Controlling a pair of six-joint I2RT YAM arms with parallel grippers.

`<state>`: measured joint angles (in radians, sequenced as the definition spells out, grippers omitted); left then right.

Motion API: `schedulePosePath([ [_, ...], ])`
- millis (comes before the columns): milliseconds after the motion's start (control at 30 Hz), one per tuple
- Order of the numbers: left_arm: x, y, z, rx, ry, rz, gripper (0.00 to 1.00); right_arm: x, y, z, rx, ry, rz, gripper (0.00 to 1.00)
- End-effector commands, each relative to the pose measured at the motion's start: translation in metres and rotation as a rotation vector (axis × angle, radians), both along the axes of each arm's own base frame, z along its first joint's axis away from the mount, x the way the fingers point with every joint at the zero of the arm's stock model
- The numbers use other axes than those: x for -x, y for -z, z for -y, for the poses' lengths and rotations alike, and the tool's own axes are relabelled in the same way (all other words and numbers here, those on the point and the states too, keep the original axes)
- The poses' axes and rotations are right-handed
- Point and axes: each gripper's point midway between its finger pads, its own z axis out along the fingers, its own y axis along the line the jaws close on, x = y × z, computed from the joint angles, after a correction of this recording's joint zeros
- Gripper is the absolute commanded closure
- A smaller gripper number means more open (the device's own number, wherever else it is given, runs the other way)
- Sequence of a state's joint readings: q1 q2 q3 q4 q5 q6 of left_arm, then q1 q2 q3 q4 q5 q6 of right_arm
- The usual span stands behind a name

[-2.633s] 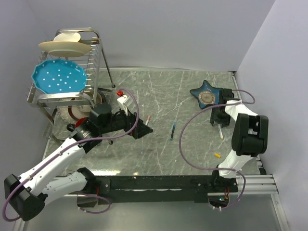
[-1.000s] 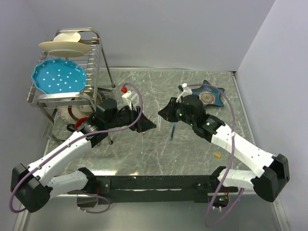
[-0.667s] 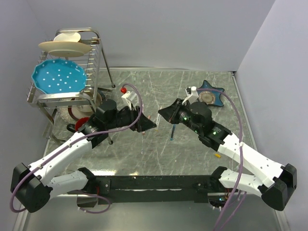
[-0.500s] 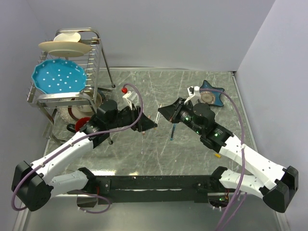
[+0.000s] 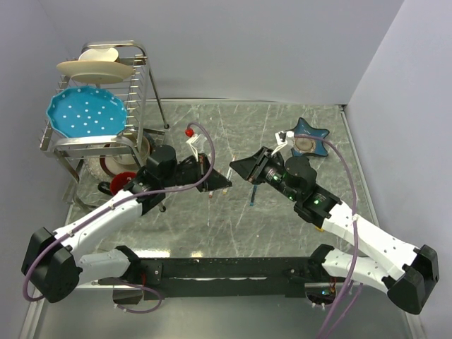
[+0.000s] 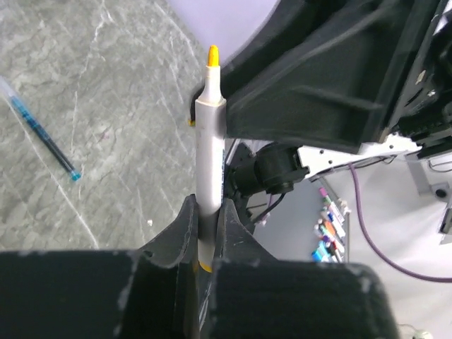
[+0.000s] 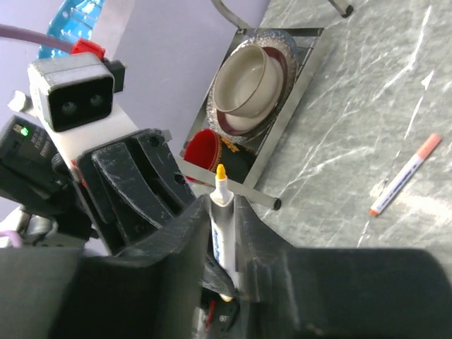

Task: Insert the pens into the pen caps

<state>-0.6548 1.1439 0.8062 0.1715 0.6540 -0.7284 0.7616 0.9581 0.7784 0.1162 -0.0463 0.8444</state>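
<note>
A white-barrelled pen (image 6: 210, 162) with a yellow-orange tip is held roughly level in the air between both grippers at mid-table. My left gripper (image 6: 210, 206) (image 5: 224, 185) is shut on its lower barrel. My right gripper (image 7: 224, 203) (image 5: 238, 167) faces it, and its jaws flank the same pen (image 7: 223, 229) closely; whether they press on it I cannot tell. A blue pen (image 5: 253, 193) (image 6: 41, 135) lies on the table under the right arm. A red-ended white pen (image 7: 404, 176) lies flat nearby. A tiny yellow-orange speck (image 6: 191, 121) beside the barrel is too small to tell as one of the pen caps.
A wire dish rack (image 5: 145, 78) stands at the back left with a blue plate (image 5: 86, 113), a bowl (image 7: 247, 81) and a red cup (image 7: 208, 148). A blue star-shaped dish (image 5: 308, 141) sits at the back right. Walls close in the left, back and right.
The right arm swung in from the right side with the pen to meet the left gripper. The left jaws closed on the barrel.
</note>
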Motion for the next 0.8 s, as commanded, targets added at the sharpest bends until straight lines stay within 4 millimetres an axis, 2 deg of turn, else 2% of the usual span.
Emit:
schedulePosePath([
  [0,-0.004,-0.012,-0.003,-0.026,-0.008,0.076,0.99,-0.010,-0.032,0.026,-0.070,0.150,0.020,0.55],
  [33,-0.010,-0.008,-0.005,-0.056,-0.039,0.077,0.99,-0.014,-0.018,0.037,-0.023,0.211,-0.034,0.52],
  [67,-0.015,-0.003,-0.007,-0.104,-0.052,0.079,0.99,-0.019,-0.023,0.046,-0.031,0.262,-0.064,0.47],
  [100,-0.018,0.003,-0.009,-0.142,-0.067,0.063,0.99,-0.028,-0.019,0.060,-0.011,0.325,-0.092,0.46],
  [133,-0.023,0.006,-0.011,-0.170,-0.088,0.063,0.99,-0.032,-0.005,0.069,0.038,0.356,-0.139,0.45],
  [167,-0.026,0.011,-0.010,-0.195,-0.086,0.062,0.99,-0.037,-0.008,0.076,0.043,0.372,-0.144,0.44],
  [200,-0.026,0.011,-0.011,-0.212,-0.084,0.058,0.99,-0.047,-0.003,0.091,0.050,0.414,-0.161,0.43],
  [267,-0.031,0.008,-0.013,-0.231,-0.099,0.077,0.99,-0.053,0.012,0.113,0.091,0.466,-0.217,0.43],
  [300,-0.030,0.008,-0.015,-0.244,-0.103,0.080,0.99,-0.058,0.028,0.140,0.132,0.554,-0.276,0.43],
  [400,-0.033,0.001,-0.023,-0.270,-0.136,0.130,0.99,-0.060,0.051,0.186,0.188,0.692,-0.343,0.43],
  [433,-0.034,-0.002,-0.025,-0.272,-0.141,0.155,0.99,-0.061,0.062,0.209,0.202,0.753,-0.366,0.42],
  [500,-0.031,-0.011,-0.031,-0.260,-0.161,0.187,0.99,-0.054,0.084,0.235,0.232,0.825,-0.443,0.40],
  [533,-0.030,-0.016,-0.032,-0.249,-0.161,0.208,0.99,-0.051,0.100,0.259,0.232,0.909,-0.503,0.42],
  [600,-0.023,-0.021,-0.037,-0.239,-0.155,0.243,0.99,-0.041,0.121,0.279,0.249,0.977,-0.586,0.46],
  [633,-0.023,-0.020,-0.039,-0.248,-0.155,0.257,0.99,-0.034,0.137,0.291,0.262,1.022,-0.637,0.47],
  [667,-0.020,-0.020,-0.042,-0.251,-0.156,0.268,0.99,-0.028,0.145,0.307,0.260,1.105,-0.668,0.48],
  [767,-0.019,-0.012,-0.053,-0.294,-0.184,0.289,0.99,-0.004,0.175,0.329,0.265,1.241,-0.793,0.49],
])
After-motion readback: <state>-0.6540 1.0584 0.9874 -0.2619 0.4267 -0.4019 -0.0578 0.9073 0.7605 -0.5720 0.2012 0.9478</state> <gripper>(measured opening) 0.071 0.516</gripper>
